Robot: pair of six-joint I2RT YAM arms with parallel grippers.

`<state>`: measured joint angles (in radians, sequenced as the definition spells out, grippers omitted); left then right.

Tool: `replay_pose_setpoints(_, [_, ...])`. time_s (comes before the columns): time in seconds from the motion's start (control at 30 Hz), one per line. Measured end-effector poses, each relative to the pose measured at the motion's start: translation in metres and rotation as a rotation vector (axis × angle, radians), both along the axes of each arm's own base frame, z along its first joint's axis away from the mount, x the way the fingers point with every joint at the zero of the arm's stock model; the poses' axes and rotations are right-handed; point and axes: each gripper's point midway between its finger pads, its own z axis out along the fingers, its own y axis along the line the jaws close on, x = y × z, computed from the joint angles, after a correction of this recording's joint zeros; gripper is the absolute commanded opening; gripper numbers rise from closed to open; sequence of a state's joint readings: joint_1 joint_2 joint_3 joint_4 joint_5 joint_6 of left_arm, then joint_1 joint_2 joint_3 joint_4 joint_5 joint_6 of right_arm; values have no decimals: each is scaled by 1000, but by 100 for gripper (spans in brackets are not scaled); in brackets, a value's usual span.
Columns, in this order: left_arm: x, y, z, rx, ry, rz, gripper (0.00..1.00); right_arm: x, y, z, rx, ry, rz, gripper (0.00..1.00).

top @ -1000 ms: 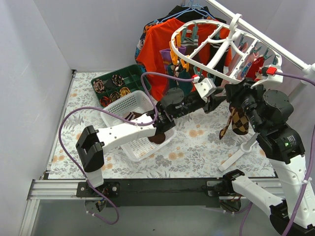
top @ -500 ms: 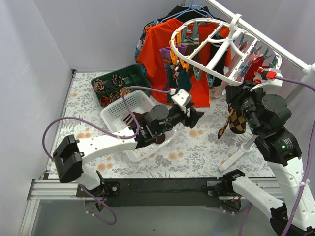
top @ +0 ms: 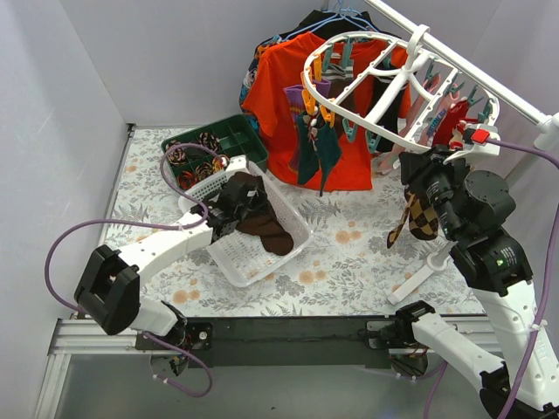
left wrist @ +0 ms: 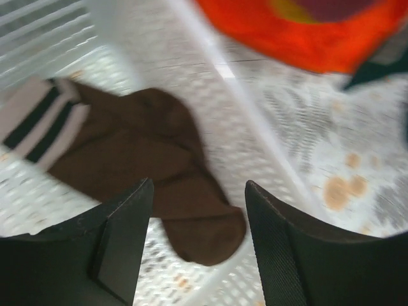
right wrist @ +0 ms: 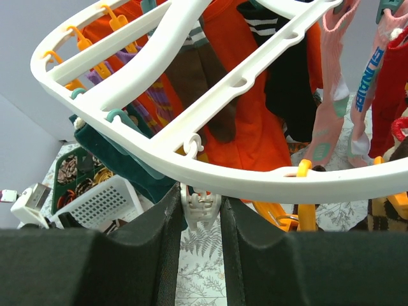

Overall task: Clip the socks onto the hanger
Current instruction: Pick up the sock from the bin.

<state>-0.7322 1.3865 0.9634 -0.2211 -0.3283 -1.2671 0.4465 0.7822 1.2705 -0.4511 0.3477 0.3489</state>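
The white oval hanger [top: 412, 65] hangs at the back right with several socks clipped on. My right gripper [top: 428, 179] is under its near rim [right wrist: 255, 182], shut on a white clip [right wrist: 201, 204] that hangs from the rim. An argyle sock [top: 424, 216] dangles beside that gripper; what holds it is hidden. My left gripper [top: 236, 205] is open over the white basket [top: 258, 266]. A dark brown sock [left wrist: 159, 166] lies below its jaws, with its striped cuff [left wrist: 38, 124] to the left. The left wrist view is blurred.
A green tray [top: 236, 133] with rolled sock bundles stands behind the basket. A big orange T-shirt [top: 284, 78] hangs behind the hanger from a white rail [top: 489, 87]. A white stand leg [top: 424, 271] lies on the floral table at right.
My left arm has drawn back from the hanger and swung left and down to the basket, where its open gripper hangs over the brown sock. The right arm has barely moved.
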Motion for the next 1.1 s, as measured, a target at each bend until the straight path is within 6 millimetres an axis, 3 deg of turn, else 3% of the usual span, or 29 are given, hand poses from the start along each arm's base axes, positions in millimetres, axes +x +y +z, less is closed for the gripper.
replay_pose_setpoints(0.2, [16, 68, -49, 92, 173, 248, 51, 0, 0, -1, -7, -3, 4, 1])
replay_pose_setpoints(0.4, [31, 104, -77, 164, 280, 387, 43, 0, 2, -1, -6, -4, 10, 1])
replay_pose_setpoints(0.63, [45, 120, -92, 193, 329, 467, 38, 0, 2, -1, -9, -7, 11, 1])
replay_pose_setpoints(0.97, [44, 130, -118, 240, 380, 514, 32, 0, 1, -3, -10, -6, 11, 1])
replay_pose_setpoints(1.1, [43, 131, -129, 249, 399, 523, 14, 0, 1, -4, -11, -5, 11, 1])
